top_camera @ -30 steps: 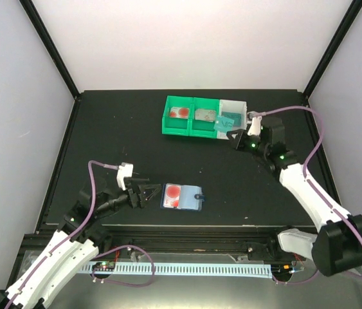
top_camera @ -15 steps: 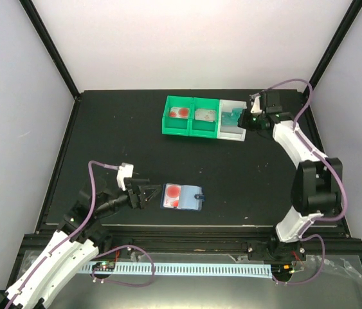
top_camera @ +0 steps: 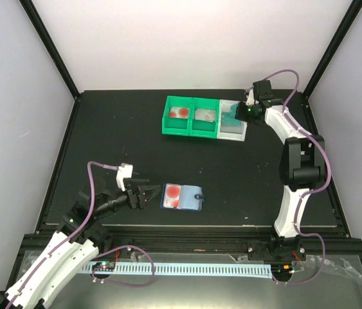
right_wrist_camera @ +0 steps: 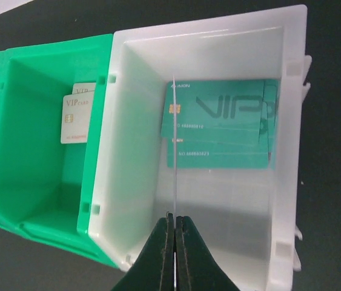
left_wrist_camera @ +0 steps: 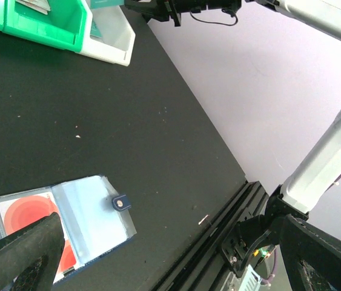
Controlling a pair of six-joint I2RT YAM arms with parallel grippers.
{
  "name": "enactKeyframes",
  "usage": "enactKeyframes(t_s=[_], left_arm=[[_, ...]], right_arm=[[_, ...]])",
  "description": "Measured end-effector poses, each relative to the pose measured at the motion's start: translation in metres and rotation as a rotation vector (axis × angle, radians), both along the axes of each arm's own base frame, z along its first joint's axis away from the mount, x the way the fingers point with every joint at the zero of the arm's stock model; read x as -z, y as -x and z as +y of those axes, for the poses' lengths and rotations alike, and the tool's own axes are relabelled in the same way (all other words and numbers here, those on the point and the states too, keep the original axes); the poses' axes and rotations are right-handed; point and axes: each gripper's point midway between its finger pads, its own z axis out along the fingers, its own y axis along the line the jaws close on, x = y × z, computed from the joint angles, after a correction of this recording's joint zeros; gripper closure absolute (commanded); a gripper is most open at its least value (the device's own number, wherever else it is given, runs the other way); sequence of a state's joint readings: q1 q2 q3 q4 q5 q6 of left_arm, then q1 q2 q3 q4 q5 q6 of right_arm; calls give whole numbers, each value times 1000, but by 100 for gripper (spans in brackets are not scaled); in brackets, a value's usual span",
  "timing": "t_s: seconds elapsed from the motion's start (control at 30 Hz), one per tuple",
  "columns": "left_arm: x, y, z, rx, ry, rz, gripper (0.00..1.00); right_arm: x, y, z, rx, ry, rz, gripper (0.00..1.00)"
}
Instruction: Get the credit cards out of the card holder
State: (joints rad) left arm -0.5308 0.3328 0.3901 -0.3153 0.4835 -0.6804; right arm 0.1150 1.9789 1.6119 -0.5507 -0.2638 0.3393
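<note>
Along the top middle of the overhead view, two green trays (top_camera: pixel 181 131) and a white tray (right_wrist_camera: pixel 131 127) stand in a row, teal cards (right_wrist_camera: pixel 218 130) lying flat in the white one. Our right gripper (right_wrist_camera: pixel 174 217) reaches far over it, fingers pinching a thin card (right_wrist_camera: pixel 174 151) edge-on. Lower left, our left gripper (top_camera: pixel 150 194), fingers spread, rests just beside the open card holder (top_camera: pixel 182 196).

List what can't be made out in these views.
1) Face of the held card: right wrist view shows only its edge.
2) One end of the card holder: left wrist view, behind a finger of the left gripper, cut by the frame.
3) How many cards it holds: top view too small.
</note>
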Motion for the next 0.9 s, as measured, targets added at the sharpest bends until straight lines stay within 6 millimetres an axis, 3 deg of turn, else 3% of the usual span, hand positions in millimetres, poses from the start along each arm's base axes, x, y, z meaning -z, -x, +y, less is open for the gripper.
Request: enactKeyframes(t_s=[0.4,0.9], left_arm=[[3,-1,-1,0,-8,14,1],[14,-6,-3,-2,-34,57,1]], right_arm=[[35,-30,9,-39,-8,51,99],[60,-47,12,-58,2,85,92]])
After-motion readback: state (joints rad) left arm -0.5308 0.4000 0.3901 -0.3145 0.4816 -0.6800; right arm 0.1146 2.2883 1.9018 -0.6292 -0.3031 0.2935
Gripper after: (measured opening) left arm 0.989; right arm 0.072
